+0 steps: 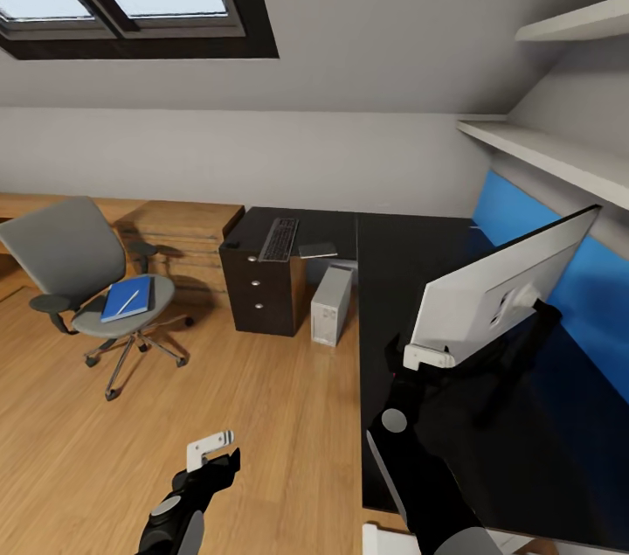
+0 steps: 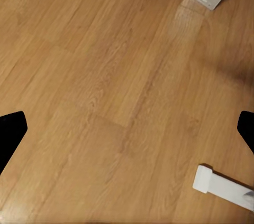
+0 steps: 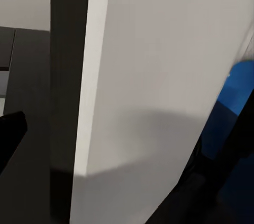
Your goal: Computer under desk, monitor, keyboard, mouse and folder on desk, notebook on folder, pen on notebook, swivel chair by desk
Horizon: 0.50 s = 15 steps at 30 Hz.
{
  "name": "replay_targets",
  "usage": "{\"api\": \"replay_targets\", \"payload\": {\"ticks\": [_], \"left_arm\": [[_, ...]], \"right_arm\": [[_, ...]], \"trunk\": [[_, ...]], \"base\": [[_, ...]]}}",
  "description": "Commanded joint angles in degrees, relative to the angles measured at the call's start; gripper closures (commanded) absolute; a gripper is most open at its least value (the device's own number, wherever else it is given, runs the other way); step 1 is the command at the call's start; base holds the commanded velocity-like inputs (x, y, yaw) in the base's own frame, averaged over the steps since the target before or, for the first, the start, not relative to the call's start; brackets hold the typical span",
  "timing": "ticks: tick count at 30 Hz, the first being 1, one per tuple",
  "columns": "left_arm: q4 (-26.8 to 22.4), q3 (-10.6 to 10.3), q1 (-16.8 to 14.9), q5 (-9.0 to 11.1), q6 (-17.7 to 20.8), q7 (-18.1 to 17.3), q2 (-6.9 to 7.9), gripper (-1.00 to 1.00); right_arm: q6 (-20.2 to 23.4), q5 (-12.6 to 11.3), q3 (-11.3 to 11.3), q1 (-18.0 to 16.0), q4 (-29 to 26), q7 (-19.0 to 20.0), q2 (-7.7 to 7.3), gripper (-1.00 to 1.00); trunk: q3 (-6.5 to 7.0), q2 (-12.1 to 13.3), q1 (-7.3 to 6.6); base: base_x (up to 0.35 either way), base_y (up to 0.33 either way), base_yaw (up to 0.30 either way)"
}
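On desk [image 1: 384,275]: right tool [image 1: 428,356] open beside monitor [image 1: 498,293] | left tool [image 1: 210,445] open, empty

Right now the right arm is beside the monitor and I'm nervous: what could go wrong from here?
The right gripper grips only the monitor by a lower corner, and the screen is tilted, so it could twist or slip onto the desk. Its stand rests on the black top and may slide if pushed. The wide panel also hides part of the desk, so reaching there is partly blind.
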Motion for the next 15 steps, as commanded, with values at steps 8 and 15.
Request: {"api": "replay_targets", "payload": {"ticks": [8,15], "left_arm": [[-0.02,0.03,-0.04,0.58,0.25,0.28,-0.03,-1.00],[-0.01,0.03,-0.04,0.62,0.28,0.28,-0.03,-1.00]], "right_arm": [[-0.01,0.08,-0.17,-0.06,0.11,-0.48,0.01,-1.00],[0.06,0.04,-1.35,-0.06,0.14,-0.55,0.01,-1.00]], "trunk": [[-0.12,-0.12,0.04],[-0.12,-0.12,0.04]], "base": [[0.003,0.000,0.000],[0.000,0.000,0.000]]}}
